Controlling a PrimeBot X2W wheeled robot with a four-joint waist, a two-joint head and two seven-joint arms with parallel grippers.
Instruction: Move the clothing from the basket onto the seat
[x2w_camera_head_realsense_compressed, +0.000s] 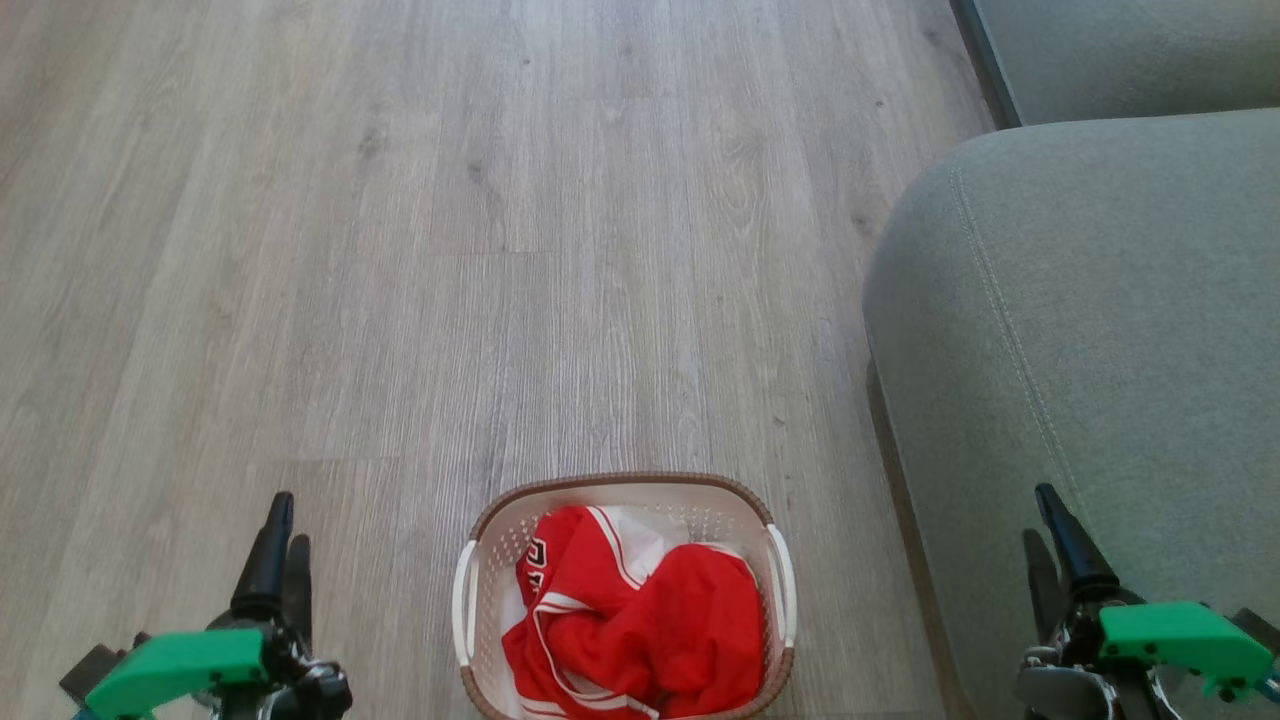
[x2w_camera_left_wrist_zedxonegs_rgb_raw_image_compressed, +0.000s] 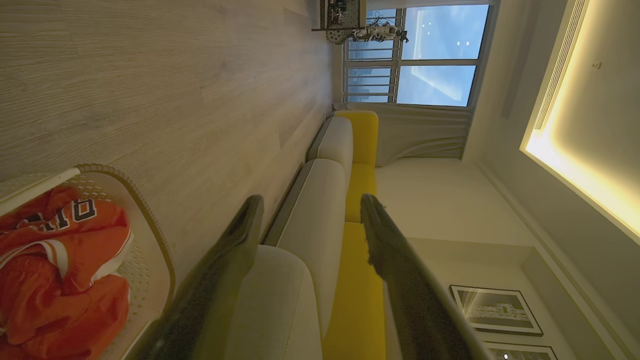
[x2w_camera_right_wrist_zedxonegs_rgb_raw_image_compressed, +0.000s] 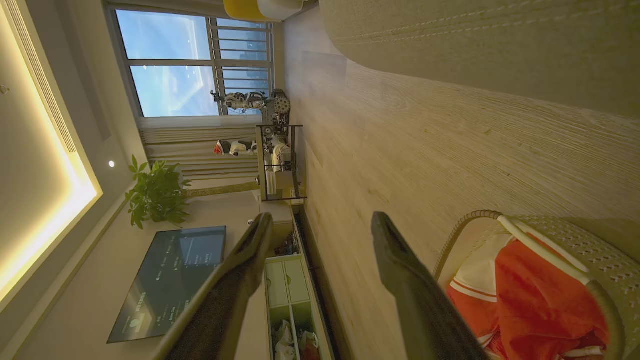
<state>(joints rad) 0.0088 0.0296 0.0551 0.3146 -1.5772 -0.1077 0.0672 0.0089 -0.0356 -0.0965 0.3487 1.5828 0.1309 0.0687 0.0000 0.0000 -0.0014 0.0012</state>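
Note:
The cream basket (x2w_camera_head_realsense_compressed: 620, 482) stands on the floor at the bottom centre of the head view. The clothing (x2w_camera_head_realsense_compressed: 640, 620), crumpled red shiny fabric with white stripes and dark lettering, lies in it. To its right is the big grey-green seat (x2w_camera_head_realsense_compressed: 1100, 330). My left gripper (x2w_camera_head_realsense_compressed: 286, 552) is open with nothing in it, to the left of the basket. Over the seat's near edge my right gripper (x2w_camera_head_realsense_compressed: 1048, 545) stands open, also with nothing held. The left wrist view has the left gripper (x2w_camera_left_wrist_zedxonegs_rgb_raw_image_compressed: 310, 207), basket (x2w_camera_left_wrist_zedxonegs_rgb_raw_image_compressed: 145, 265) and clothing (x2w_camera_left_wrist_zedxonegs_rgb_raw_image_compressed: 60, 260). The right wrist view has the right gripper (x2w_camera_right_wrist_zedxonegs_rgb_raw_image_compressed: 322, 222), basket (x2w_camera_right_wrist_zedxonegs_rgb_raw_image_compressed: 565, 232) and clothing (x2w_camera_right_wrist_zedxonegs_rgb_raw_image_compressed: 540, 300).
Pale wood floor (x2w_camera_head_realsense_compressed: 450, 250) stretches ahead of the basket. A second grey-green cushion (x2w_camera_head_realsense_compressed: 1130, 50) sits at the top right. The sofa has yellow back cushions (x2w_camera_left_wrist_zedxonegs_rgb_raw_image_compressed: 362, 175). Across the room are a TV (x2w_camera_right_wrist_zedxonegs_rgb_raw_image_compressed: 170, 280), a plant (x2w_camera_right_wrist_zedxonegs_rgb_raw_image_compressed: 157, 192) and a shelf unit (x2w_camera_right_wrist_zedxonegs_rgb_raw_image_compressed: 277, 165).

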